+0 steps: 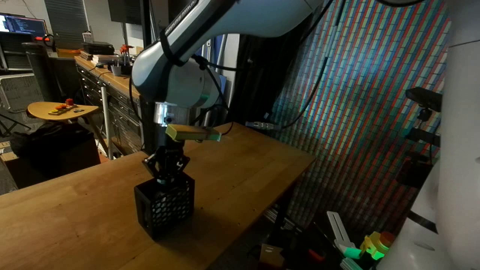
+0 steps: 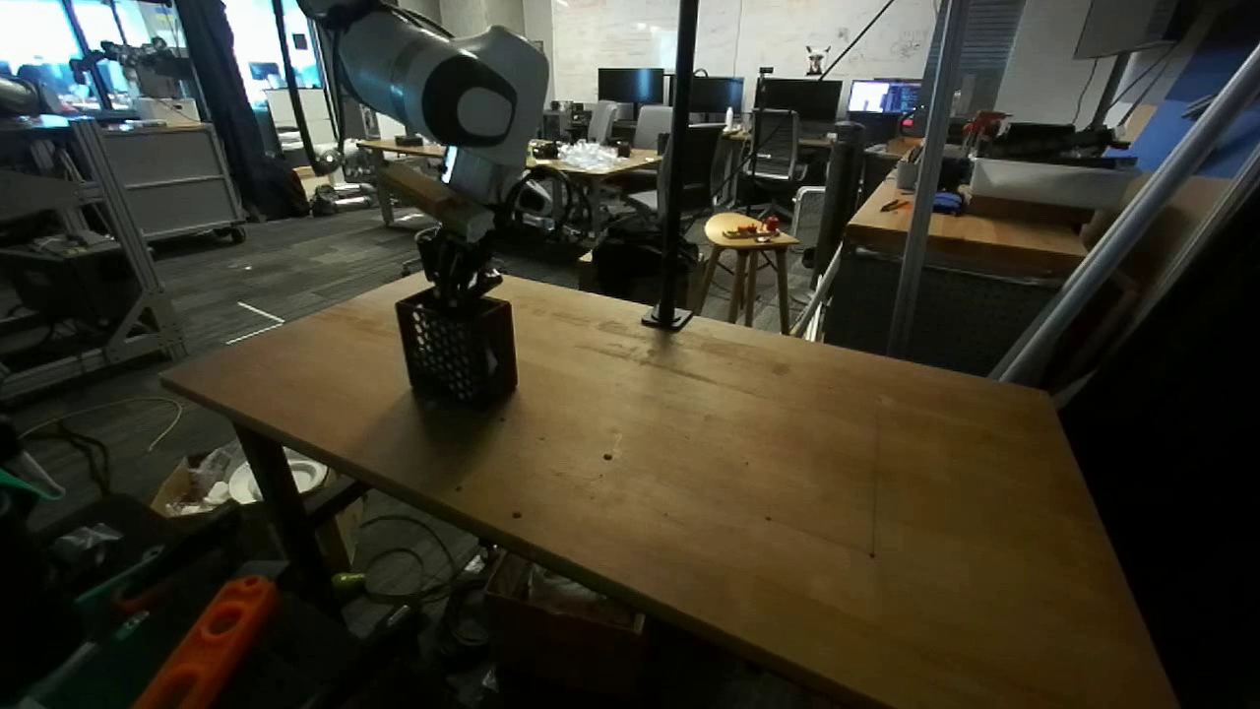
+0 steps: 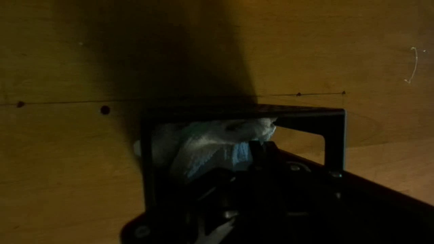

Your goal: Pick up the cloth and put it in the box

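"Gripper (image 1: 165, 181): parted or closed?"
"Not determinable; too dark, lower end in box (image 1: 169, 208)."
"Cloth (image 3: 205, 144)?"
"One, pale, in box; partly hidden behind gripper. Pale patch (image 3: 137, 148) beyond box wall, wrist view: too dim to identify."

In an exterior view, white letters (image 1: 182, 17) at 11 o'clock on the robot arm (image 1: 191, 80) look like FRANKA EMIKA — a bit blurry. The screen (image 1: 27, 26) at 10 o'clock has tiny writing — too small to read.
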Robot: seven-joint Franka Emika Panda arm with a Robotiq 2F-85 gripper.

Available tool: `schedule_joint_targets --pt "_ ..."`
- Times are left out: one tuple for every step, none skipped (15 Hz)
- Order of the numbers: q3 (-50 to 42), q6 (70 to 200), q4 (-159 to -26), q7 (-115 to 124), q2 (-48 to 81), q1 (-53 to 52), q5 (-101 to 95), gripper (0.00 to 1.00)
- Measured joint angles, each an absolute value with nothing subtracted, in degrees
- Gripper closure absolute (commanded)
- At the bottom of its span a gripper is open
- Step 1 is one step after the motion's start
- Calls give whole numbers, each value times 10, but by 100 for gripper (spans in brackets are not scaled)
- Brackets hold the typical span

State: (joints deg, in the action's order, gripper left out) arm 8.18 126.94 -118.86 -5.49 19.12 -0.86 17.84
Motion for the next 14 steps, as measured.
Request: schedule_joint_targets --pt "79 1255 -1189 -49 177 -9 167 92" --pt "77 1241 -1188 -44 164 -9 158 92" --pt "76 1231 -1188 -40 154 -10 151 92" --pt "75 1223 -1188 -36 145 -10 145 92" --pt "74 1217 -1188 -34 139 -11 141 92" --pt "73 1215 -1188 -31 135 -12 138 92" --pt "72 1215 -1188 -29 132 -13 136 92" --pt "72 1215 -1188 -27 131 -15 134 92" --pt "71 1215 -1188 -24 131 -16 130 93" --pt "71 1215 -1188 -22 131 -17 125 92" --pt "71 1215 -1188 -20 131 -18 119 93" --pt "70 1215 -1188 -18 131 -19 111 92" --pt "70 1215 -1187 -16 131 -20 102 92" --pt "69 1215 -1187 -14 131 -22 93 92"
